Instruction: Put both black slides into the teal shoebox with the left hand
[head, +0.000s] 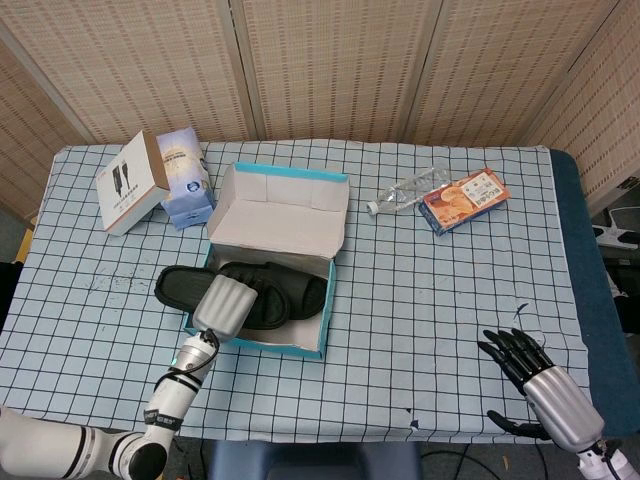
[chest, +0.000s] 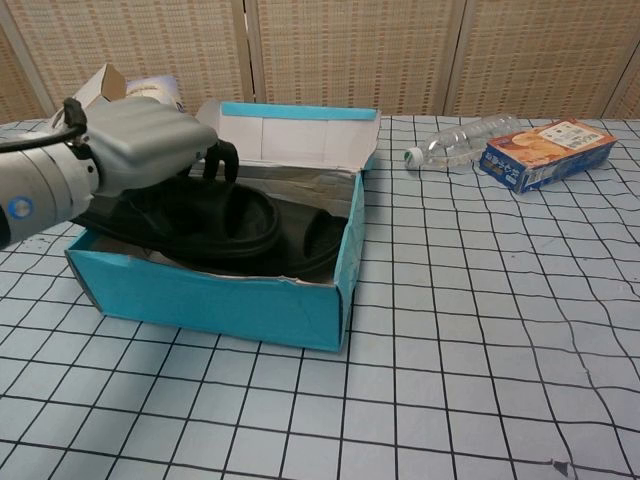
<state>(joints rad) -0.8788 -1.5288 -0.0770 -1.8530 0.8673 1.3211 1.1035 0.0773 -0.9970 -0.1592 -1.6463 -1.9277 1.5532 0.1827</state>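
Note:
My left hand (head: 226, 305) (chest: 145, 145) grips a black slide (head: 185, 288) (chest: 215, 220) and holds it over the open teal shoebox (head: 300, 345) (chest: 220, 300). In the head view the slide's left end still sticks out past the box's left wall. Under it inside the box lies the other black slide (head: 295, 290) (chest: 325, 235), partly covered. My right hand (head: 545, 385) hangs at the table's front right edge, its fingers spread and nothing in it.
Behind the shoebox stand a white carton (head: 130, 182) (chest: 95, 95) and a blue-white pack (head: 185, 172) (chest: 150, 95). A clear plastic bottle (head: 408, 190) (chest: 465, 140) and an orange snack box (head: 463, 200) (chest: 545, 152) lie at the back right.

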